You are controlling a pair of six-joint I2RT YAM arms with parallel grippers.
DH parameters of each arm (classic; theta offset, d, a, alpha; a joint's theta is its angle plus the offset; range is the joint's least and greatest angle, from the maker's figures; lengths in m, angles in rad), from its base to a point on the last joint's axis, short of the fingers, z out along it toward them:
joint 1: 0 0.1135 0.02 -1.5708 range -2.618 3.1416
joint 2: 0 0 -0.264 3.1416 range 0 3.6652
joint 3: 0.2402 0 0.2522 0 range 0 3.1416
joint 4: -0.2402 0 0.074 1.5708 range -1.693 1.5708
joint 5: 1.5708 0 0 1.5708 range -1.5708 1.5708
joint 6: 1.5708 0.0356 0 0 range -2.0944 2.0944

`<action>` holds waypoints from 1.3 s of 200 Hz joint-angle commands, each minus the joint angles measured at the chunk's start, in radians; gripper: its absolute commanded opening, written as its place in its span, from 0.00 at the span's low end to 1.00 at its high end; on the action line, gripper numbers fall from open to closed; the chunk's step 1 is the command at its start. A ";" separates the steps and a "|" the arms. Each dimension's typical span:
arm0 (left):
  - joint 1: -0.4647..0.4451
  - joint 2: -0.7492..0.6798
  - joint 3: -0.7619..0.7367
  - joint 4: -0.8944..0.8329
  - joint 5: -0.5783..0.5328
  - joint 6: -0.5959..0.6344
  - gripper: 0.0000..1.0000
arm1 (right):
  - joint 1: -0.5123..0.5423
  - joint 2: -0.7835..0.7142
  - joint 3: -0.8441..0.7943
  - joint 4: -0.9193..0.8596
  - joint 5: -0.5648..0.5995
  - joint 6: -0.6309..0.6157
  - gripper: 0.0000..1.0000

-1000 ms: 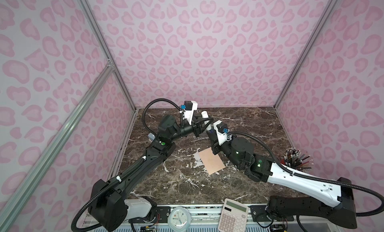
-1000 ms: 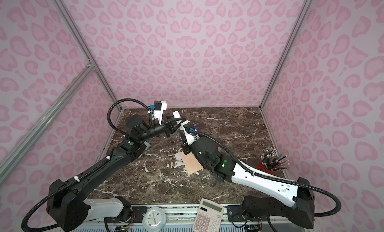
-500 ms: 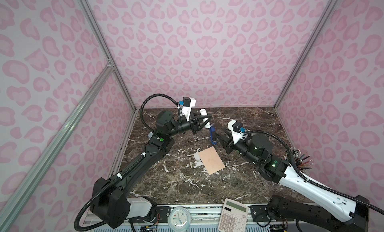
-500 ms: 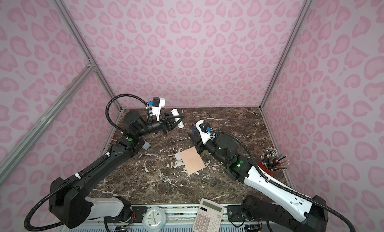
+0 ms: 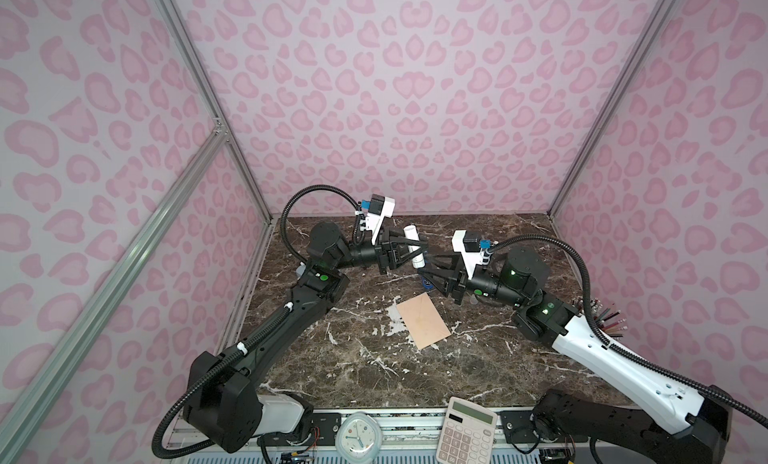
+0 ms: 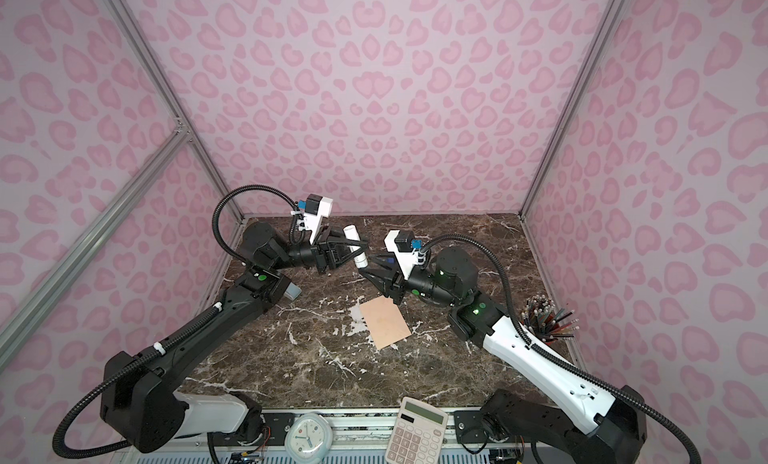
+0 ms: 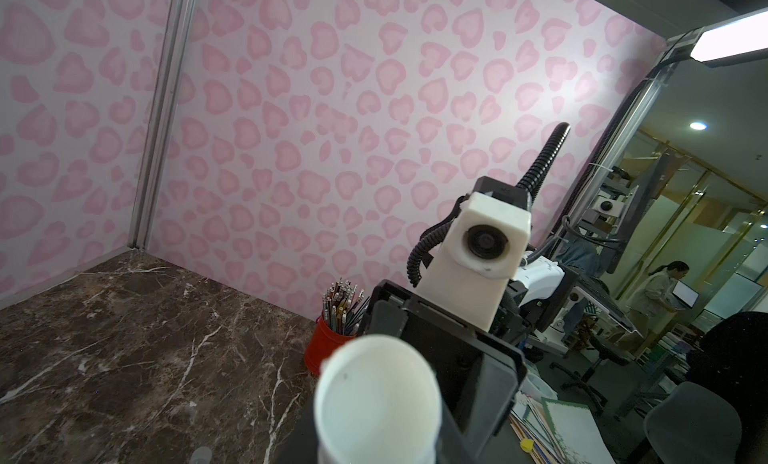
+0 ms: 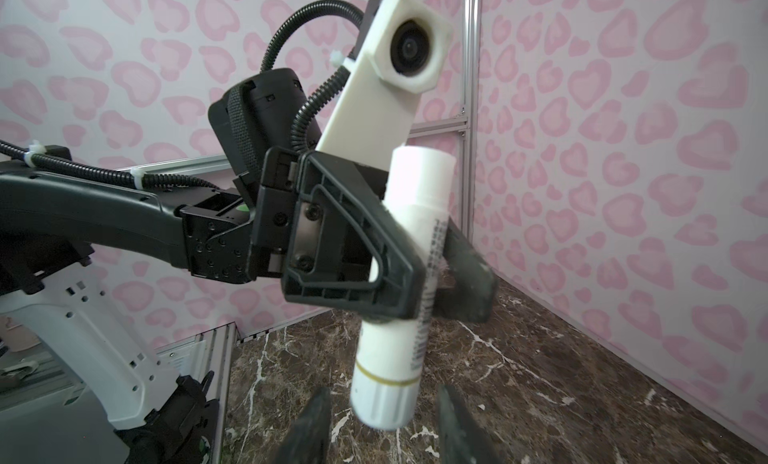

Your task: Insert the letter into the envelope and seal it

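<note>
- Since a sec ago the right arm has pulled back from its reach across the middle. The right pincer [image 5: 428, 273] now sits at the glue stick's lower end, still close to the left pincer.
- The left pincer [image 5: 417, 250] and the stick have barely shifted, and the envelope [image 5: 423, 320] lies where it was.
- Left pincer: clenched on the stick's mid-body, raised over the far-middle of the desk [image 5: 353, 358].
- The stick stands near-upright w/ a slight tilt. In the right wrist view its narrower neck end is up and its ringed knob end is down.
- Right pincer: released, grasping nothing. Its fingers [image 8: 311, 424] are spread, and the stick's lower end shows b/w them w/ a gap on ea. side.
- Envelope: flat on the desk about ctr, turned at an angle, peach face w/ seam lines up.
- Its flap looks shut, as far as both top views show.
- The envelope lies nearer than both pincers. Its far corner is well below the right pincer and apart from it.
- A pencil cup [image 5: 602, 316] stands at the desk's right edge, behind the right arm.
- A calculator [image 5: 467, 430] and a clock [image 5: 357, 433] sit on the near rail.
</note>
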 commanded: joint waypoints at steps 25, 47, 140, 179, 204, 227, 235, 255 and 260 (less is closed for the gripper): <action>-0.001 -0.010 0.003 0.041 0.034 -0.017 0.04 | -0.002 0.023 0.016 0.025 -0.050 0.022 0.37; -0.003 -0.011 0.003 0.038 0.036 -0.018 0.04 | -0.002 0.027 0.015 0.035 -0.054 0.038 0.33; -0.019 -0.016 0.009 -0.015 0.028 0.018 0.04 | -0.002 0.046 0.012 0.069 -0.053 0.083 0.24; -0.020 -0.027 0.011 -0.093 -0.015 0.077 0.04 | -0.001 0.047 0.019 0.063 -0.021 0.095 0.21; -0.023 -0.046 0.013 -0.173 -0.111 0.165 0.04 | 0.011 0.051 0.043 0.021 0.040 0.079 0.20; -0.030 -0.062 0.009 -0.227 -0.218 0.245 0.04 | 0.046 0.051 0.065 -0.024 0.143 0.043 0.20; -0.035 -0.066 0.009 -0.242 -0.252 0.268 0.04 | 0.065 0.054 0.076 -0.044 0.186 0.023 0.19; -0.052 -0.071 0.012 -0.274 -0.326 0.317 0.04 | 0.128 0.069 0.123 -0.097 0.305 -0.018 0.19; -0.055 -0.071 0.015 -0.283 -0.339 0.327 0.04 | 0.139 0.072 0.131 -0.103 0.326 -0.024 0.19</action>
